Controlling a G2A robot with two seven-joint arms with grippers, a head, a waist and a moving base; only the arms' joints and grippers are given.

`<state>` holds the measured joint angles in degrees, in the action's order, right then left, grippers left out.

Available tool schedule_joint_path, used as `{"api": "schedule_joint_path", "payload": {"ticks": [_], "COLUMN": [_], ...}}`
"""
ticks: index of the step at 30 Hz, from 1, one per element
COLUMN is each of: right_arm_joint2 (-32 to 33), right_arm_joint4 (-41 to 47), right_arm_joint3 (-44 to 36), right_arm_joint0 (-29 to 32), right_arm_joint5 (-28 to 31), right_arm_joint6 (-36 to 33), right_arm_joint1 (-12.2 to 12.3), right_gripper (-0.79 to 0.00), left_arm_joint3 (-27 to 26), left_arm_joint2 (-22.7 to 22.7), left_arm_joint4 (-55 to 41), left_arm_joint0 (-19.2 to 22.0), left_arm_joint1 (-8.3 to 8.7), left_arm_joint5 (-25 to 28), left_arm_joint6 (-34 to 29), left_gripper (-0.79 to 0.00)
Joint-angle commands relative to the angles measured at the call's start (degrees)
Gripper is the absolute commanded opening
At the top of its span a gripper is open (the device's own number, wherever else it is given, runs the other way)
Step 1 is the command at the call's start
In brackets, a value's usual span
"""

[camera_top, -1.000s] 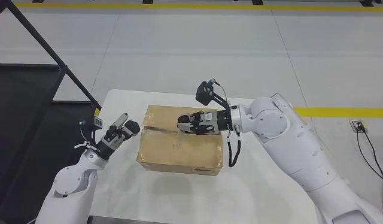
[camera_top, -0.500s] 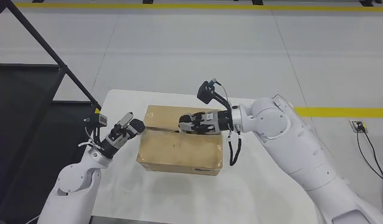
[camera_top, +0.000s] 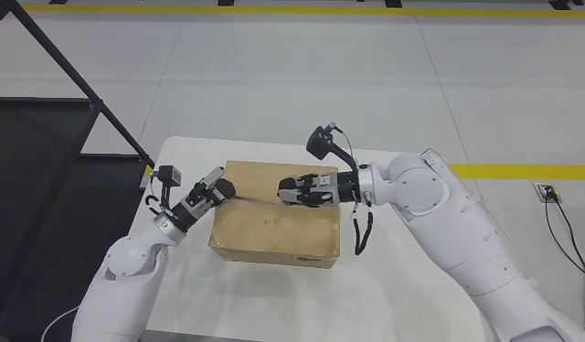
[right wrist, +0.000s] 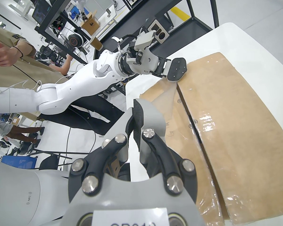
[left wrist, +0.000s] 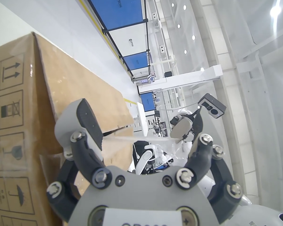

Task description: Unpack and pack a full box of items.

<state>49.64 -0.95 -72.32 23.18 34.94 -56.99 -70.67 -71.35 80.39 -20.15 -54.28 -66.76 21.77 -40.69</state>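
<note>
The surface (camera_top: 302,292) has bare room on the near side. The box (camera_top: 274,232) sits in the middle with its flaps down. The left fingers (camera_top: 223,190) have come in to its left top edge, spread wide. The right fingers (camera_top: 291,193), pinching a strip of tape (right wrist: 166,95), have pulled a little to the right. The tape looks nearly off, so the flaps can open soon. The surface's far edge is close behind the box.
</note>
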Motion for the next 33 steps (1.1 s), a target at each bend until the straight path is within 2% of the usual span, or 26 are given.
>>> {"api": "schedule_joint_path", "payload": {"ticks": [1,10,20,33], "right_arm_joint2": [0.2,-0.4,-0.4,0.4], "right_arm_joint4": [0.1,0.2,0.1,-0.4], "right_arm_joint3": [0.0,1.2,3.5,4.5], "right_arm_joint0": [0.0,-0.7,-1.1,-0.3], "right_arm_joint5": [0.3,-0.3,-0.5,-2.8], "right_arm_joint6": [-0.2,-0.5,0.1,-0.9], "right_arm_joint1": [0.1,-0.1,-0.3,0.2], "right_gripper": [-0.785,-0.785,-0.785,-0.785], "left_arm_joint3": [0.8,2.3,-0.6,-3.1], "left_arm_joint2": [-0.2,-0.5,0.9,1.0], "left_arm_joint4": [-0.1,-0.2,-0.4,-1.9], "left_arm_joint0": [0.3,0.8,-2.4,-3.7], "left_arm_joint1": [-0.03,-0.08,0.29,0.26], "left_arm_joint5": [-0.1,-0.3,1.3,1.3], "left_arm_joint6": [0.2,0.7,1.0,2.2], "left_gripper": [0.000,0.000,0.000,0.000]}}
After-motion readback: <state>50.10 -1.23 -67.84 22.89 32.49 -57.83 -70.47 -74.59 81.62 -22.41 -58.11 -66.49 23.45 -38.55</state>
